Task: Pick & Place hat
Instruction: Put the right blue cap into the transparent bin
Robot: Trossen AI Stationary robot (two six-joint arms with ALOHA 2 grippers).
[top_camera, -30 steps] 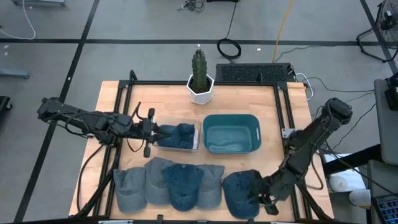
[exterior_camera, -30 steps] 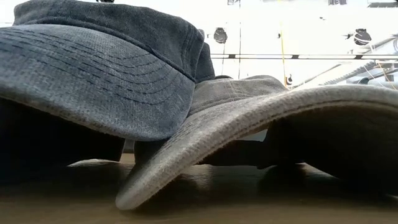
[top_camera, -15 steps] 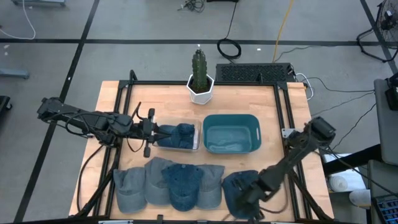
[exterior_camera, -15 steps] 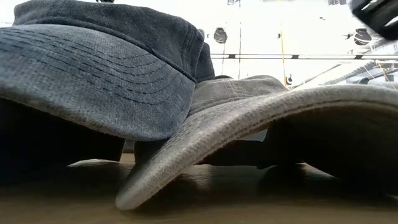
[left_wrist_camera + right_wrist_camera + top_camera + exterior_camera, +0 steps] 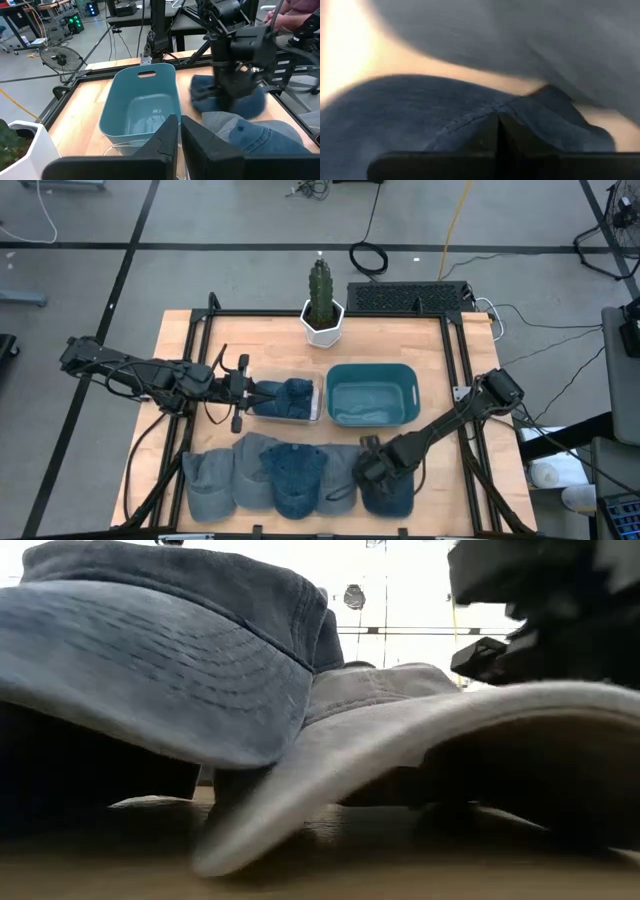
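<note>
Along the near edge of the wooden table point(image 5: 180, 340) a row of denim hats is laid out: a pale grey-blue hat point(image 5: 208, 483) at the left end, a dark blue hat point(image 5: 292, 478) over the middle of the row, and a dark navy hat point(image 5: 388, 490) at the right end. The row's long axis runs left to right across the table; which way the brims point cannot be settled from above, though in the low view two brims point(image 5: 150, 680) are seen overlapping close to the camera. The right gripper point(image 5: 366, 470) is placed low over the left edge of the navy hat, its fingers point(image 5: 498, 131) pressed together against dark denim. Farther back, at mid-table, a clear tray point(image 5: 316, 406) is seen holding another blue hat point(image 5: 291, 395), and the left gripper point(image 5: 256, 394) is held high above the tray, its fingers point(image 5: 175, 137) drawn nearly together. Just right of the tray a teal bin point(image 5: 371, 393) is set. At the far edge a cactus point(image 5: 320, 292) in a white pot is stood.
</note>
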